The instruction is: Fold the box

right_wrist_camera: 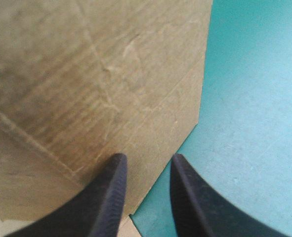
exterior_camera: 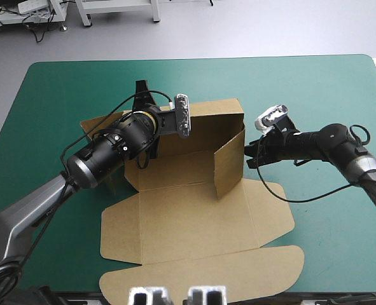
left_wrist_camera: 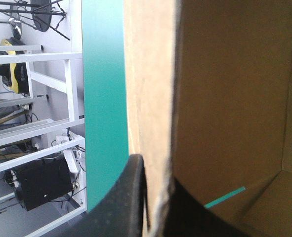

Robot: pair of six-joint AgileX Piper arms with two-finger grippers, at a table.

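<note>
The brown box (exterior_camera: 194, 210) lies mid-table with its back wall and right wall (exterior_camera: 229, 162) raised and the lid (exterior_camera: 200, 273) flat toward the front edge. My left gripper (exterior_camera: 154, 136) is at the back left corner, shut on a raised wall. In the left wrist view, the board's edge (left_wrist_camera: 158, 148) runs between the fingers of that gripper (left_wrist_camera: 158, 207). My right gripper (exterior_camera: 248, 154) is against the outer face of the right wall. In the right wrist view, that gripper (right_wrist_camera: 146, 165) has its fingers a small gap apart over the board (right_wrist_camera: 86, 74), gripping nothing.
The teal-green cover (exterior_camera: 327, 89) surrounds the box. A side flap (exterior_camera: 102, 127) lies low under my left arm, and a rounded flap (exterior_camera: 273, 210) rests flat beneath my right gripper. The lid's front flap reaches close to the table's front edge.
</note>
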